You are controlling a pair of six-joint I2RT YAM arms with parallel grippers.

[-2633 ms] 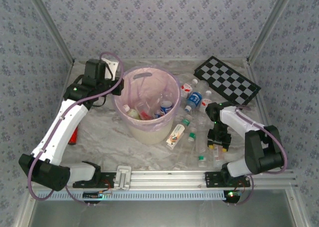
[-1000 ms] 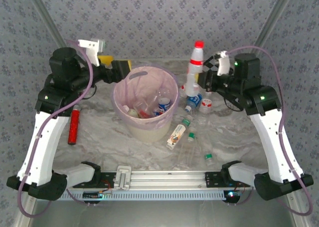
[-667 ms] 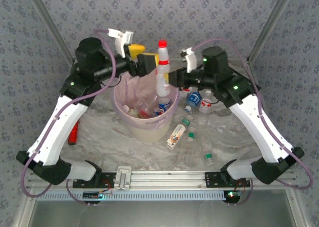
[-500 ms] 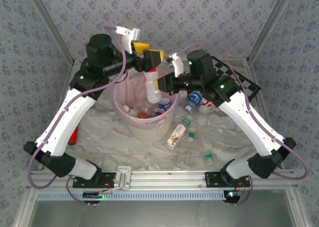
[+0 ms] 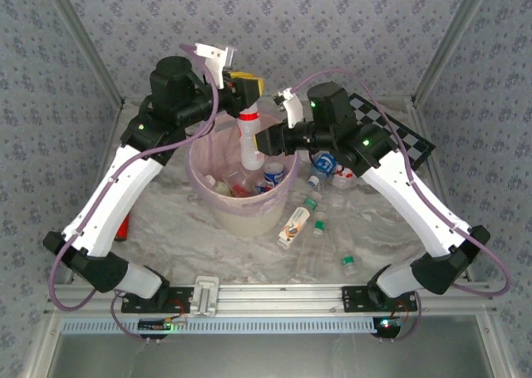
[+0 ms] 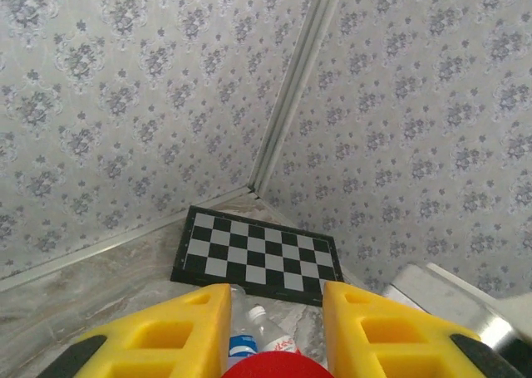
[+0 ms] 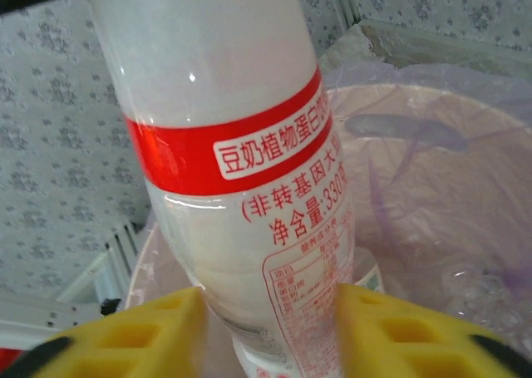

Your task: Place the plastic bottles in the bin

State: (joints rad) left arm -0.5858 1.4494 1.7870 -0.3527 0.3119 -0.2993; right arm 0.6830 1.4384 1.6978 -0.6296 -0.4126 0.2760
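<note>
One white bottle [image 5: 250,141], upright over the bin [image 5: 241,216]: likely light, slick, squashy, best held at the stiff red cap [image 6: 273,366] my left gripper [image 6: 274,288] has between its fingers; my right gripper [image 7: 268,293] flanks its body, grip unclear.

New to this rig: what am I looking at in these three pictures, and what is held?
Two robot arms stand at a table's near edge. The wide picture looks down from above and behind them; the other two come from a camera on each wrist, with yellow fingers in view. A white bottle with a red band hangs over the bin, between the right gripper's fingers, its red cap between the left gripper's. Which grips it I cannot tell. More bottles lie in the bin and on the table, near a chequered board.
</note>
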